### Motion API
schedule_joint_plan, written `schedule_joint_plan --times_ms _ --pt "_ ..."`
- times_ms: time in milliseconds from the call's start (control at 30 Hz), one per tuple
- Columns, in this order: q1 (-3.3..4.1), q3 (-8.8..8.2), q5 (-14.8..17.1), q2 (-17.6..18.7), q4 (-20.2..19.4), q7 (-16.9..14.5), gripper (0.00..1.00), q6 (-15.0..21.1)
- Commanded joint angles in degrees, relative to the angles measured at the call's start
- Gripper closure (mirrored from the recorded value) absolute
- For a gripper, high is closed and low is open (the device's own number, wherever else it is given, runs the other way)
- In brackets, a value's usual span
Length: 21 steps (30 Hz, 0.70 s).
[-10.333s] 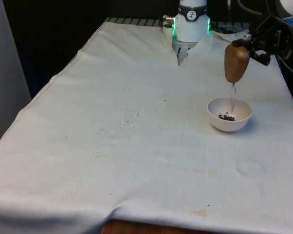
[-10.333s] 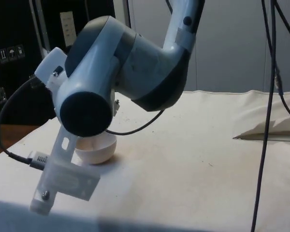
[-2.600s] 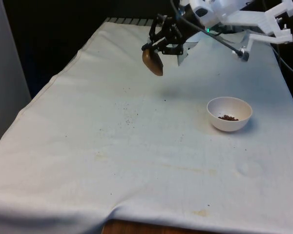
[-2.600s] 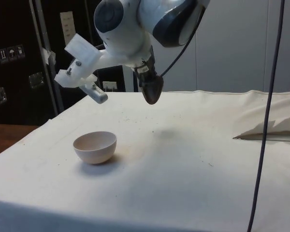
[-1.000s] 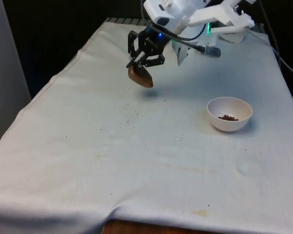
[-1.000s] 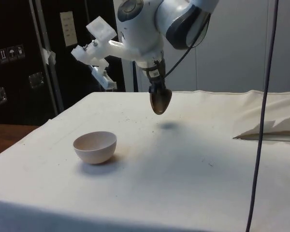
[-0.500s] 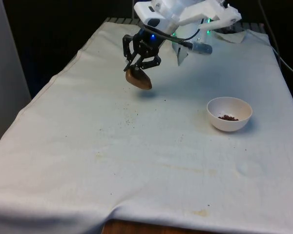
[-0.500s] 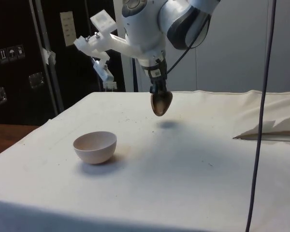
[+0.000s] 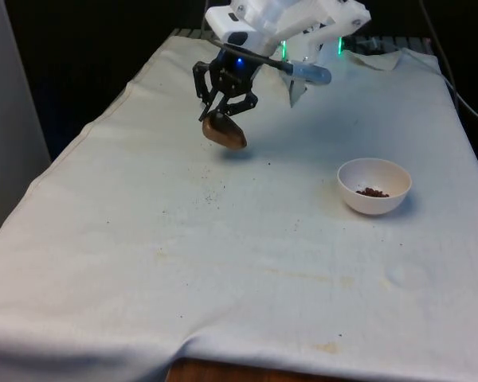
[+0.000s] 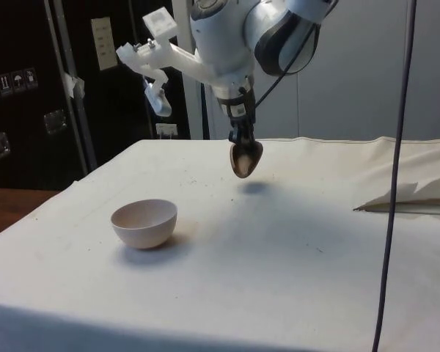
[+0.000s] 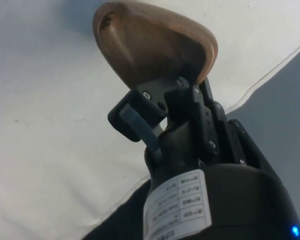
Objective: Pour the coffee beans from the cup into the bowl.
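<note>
Fingers clamped on the rim of the brown wooden cup, held tilted just above the bench. Carried, over the last few seconds, well away from the white bowl and lowered toward the cloth; bowl now far off toward the front view's right, with a small heap of coffee beans lying in it. Judged from that: pouring done, cup empty, and only the setting-down left. Same grip visible in the side view, cup hanging below the fingers. White label on the gripper body in the wrist view, its print too small to read.
</note>
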Motion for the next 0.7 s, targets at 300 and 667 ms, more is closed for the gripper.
schedule_joint_plan --times_ms 300,667 --pt "-0.63 -1.60 5.56 0.74 -0.40 -5.67 1.00 4.13" --pt "-0.80 -3.15 11.29 1.43 -0.46 -11.29 1.00 6.65"
